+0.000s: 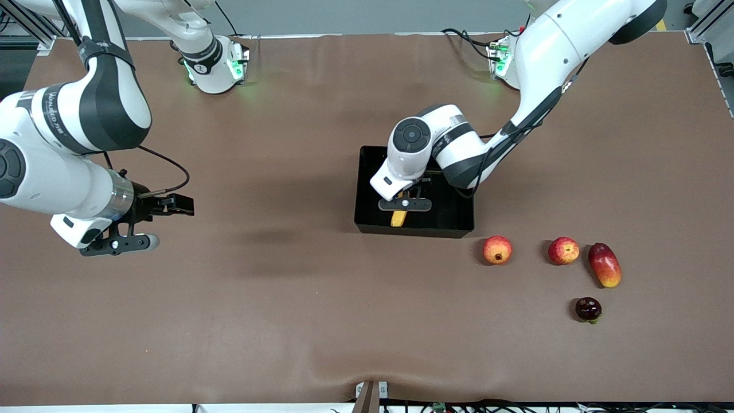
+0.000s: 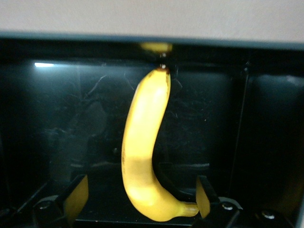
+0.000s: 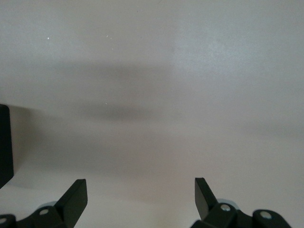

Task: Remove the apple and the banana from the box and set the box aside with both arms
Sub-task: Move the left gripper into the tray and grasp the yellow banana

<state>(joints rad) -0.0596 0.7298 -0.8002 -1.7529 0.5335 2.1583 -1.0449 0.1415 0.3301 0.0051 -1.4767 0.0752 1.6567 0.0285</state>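
Banana point(image 2: 145, 156) lies on floor of black box point(image 1: 367, 189), directly under left pincer point(image 2: 137, 199); fingers point(image 2: 76, 197) spread wide either side of it, not touching, nothing gripped. Banana's stem end sits close by one fingertip, rest curves away twd box wall. Apple point(image 1: 563, 250) on table point(image 1: 287, 298), outside box, well apart from left pincer, twd left arm's end. Right pincer point(image 1: 123, 238) released too, hangs over bare table well apart from box; right arm waits.

A robotics lab; two white arms bolted to a brown-covered table point(image 1: 287, 298); aluminium framing point(image 1: 702, 31) at the corners; cables point(image 1: 459, 35) trailing.
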